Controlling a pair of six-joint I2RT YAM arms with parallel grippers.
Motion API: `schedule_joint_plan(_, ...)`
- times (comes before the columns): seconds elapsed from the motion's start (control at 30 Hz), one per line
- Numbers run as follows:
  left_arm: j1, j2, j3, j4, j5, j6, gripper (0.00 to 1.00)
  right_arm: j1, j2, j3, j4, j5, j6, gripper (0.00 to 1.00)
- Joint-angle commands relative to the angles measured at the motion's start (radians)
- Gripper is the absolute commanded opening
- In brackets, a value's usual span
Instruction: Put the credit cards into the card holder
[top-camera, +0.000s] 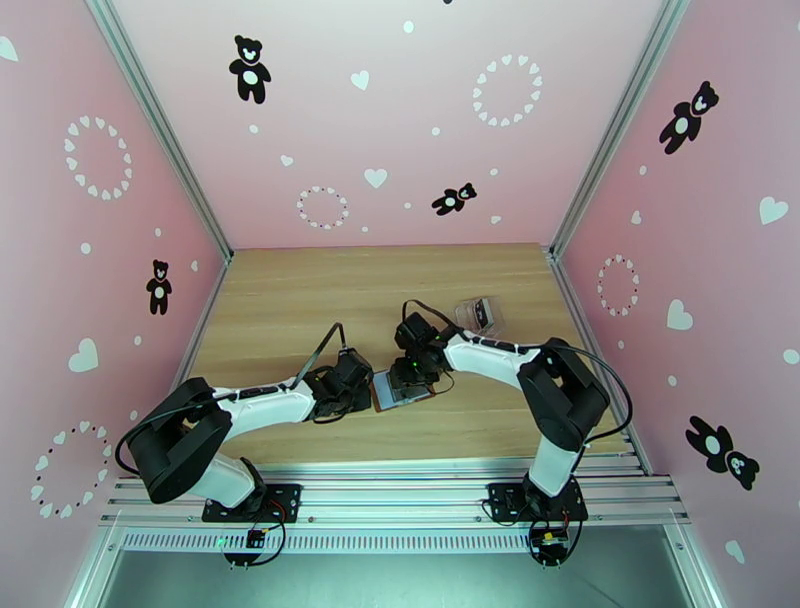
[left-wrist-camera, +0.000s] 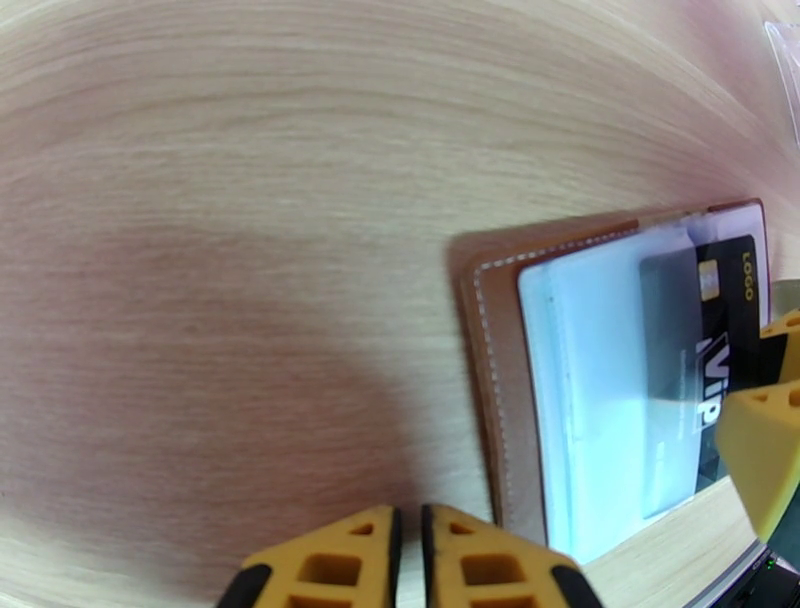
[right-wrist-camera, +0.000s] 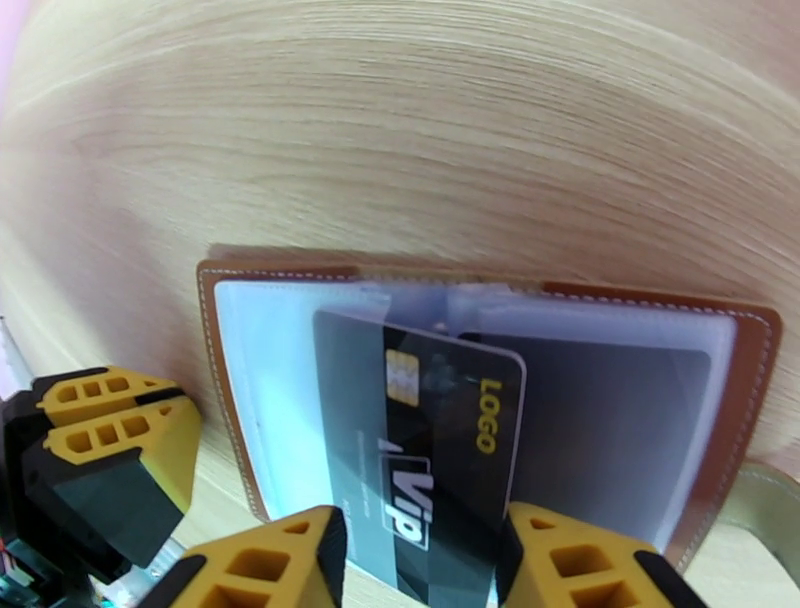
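Observation:
The brown card holder (right-wrist-camera: 750, 400) lies open on the wood table, clear pockets up. A black credit card (right-wrist-camera: 430, 450) marked VIP and LOGO sits partly inside its left pocket, its right side sticking out. Another dark card (right-wrist-camera: 600, 420) shows through the right pocket. My right gripper (right-wrist-camera: 420, 570) is open, one finger on each side of the VIP card. My left gripper (left-wrist-camera: 410, 560) is shut with nothing between its fingers, just off the holder's (left-wrist-camera: 495, 380) edge. In the top view both grippers, left (top-camera: 358, 385) and right (top-camera: 412, 375), meet at the holder (top-camera: 400, 392).
A clear plastic case (top-camera: 478, 314) with something dark in it lies on the table behind the right arm. Pink walls close the table on three sides. A metal rail runs along the near edge by the arm bases.

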Motion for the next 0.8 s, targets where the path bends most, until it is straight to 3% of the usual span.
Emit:
schedule_joint_plan(0.0,0.000,0.006,-0.014,0.012,0.002,0.010,0.15,0.007,-0.039,0.027,-0.078,0.076,-0.017,0.49)
schedule_joint_plan(0.77,-0.009,0.052,-0.009,0.072,0.043,0.010,0.11,0.006,0.049,0.066,-0.057,0.024,-0.016,0.46)
